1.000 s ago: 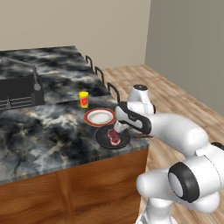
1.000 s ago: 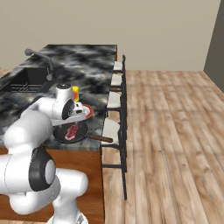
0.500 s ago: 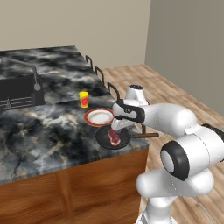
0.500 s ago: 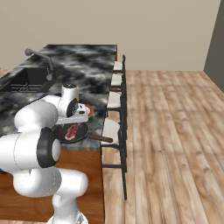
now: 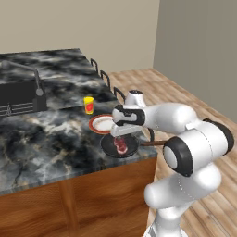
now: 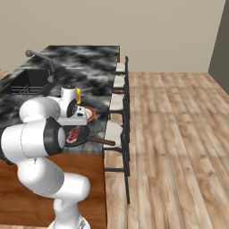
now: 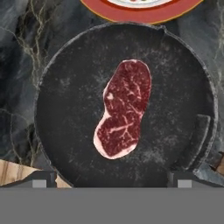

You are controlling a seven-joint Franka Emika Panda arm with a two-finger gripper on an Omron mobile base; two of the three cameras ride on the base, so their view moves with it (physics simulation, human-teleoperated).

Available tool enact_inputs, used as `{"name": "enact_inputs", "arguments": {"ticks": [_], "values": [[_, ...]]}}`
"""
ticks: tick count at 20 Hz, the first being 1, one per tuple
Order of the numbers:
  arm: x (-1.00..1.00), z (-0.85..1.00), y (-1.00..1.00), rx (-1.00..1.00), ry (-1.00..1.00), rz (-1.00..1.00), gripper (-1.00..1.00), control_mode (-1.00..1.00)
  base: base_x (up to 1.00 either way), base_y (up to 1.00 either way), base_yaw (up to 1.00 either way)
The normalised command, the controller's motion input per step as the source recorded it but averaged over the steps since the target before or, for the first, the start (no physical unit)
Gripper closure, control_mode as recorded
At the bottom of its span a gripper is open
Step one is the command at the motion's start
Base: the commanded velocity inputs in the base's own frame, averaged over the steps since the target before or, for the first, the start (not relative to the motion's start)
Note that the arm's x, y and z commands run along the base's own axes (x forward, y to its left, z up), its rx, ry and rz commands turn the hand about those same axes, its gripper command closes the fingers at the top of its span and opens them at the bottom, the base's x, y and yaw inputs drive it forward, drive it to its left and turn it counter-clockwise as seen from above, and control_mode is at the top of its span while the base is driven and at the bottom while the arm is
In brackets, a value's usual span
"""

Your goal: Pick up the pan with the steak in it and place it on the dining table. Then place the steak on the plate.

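The black pan rests on the dining table near its front edge, its wooden handle sticking out past the edge. The red steak lies flat in the middle of the pan. The red-rimmed plate sits just beyond the pan, almost touching it, and its rim shows at the top of the hand view. My gripper hangs open directly above the steak, pointing down, with nothing between its fingertips.
A yellow cup stands behind the plate. Further left in the top are a dark sink and its faucet. A row of stools lines the table's side over the wooden floor.
The hand has shifted slightly to sit over the steak and the arm's elbow has swung up. Pan, steak and plate have not moved; the gripper stays open.
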Motion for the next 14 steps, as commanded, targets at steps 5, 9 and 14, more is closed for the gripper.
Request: {"name": "enact_inputs", "arguments": {"ticks": [5, 9, 14], "values": [[0.0, -0.02, 0.0, 0.0, 0.0, 0.0, -1.0, -1.0, 0.0, 0.0, 0.0], [0.0, -0.23, 0.0, 0.0, 0.0, 0.0, -1.0, -1.0, 0.0, 0.0, 0.0], [0.01, -0.24, 0.0, 0.0, 0.0, 0.0, -1.0, -1.0, 0.0, 0.0, 0.0]]}}
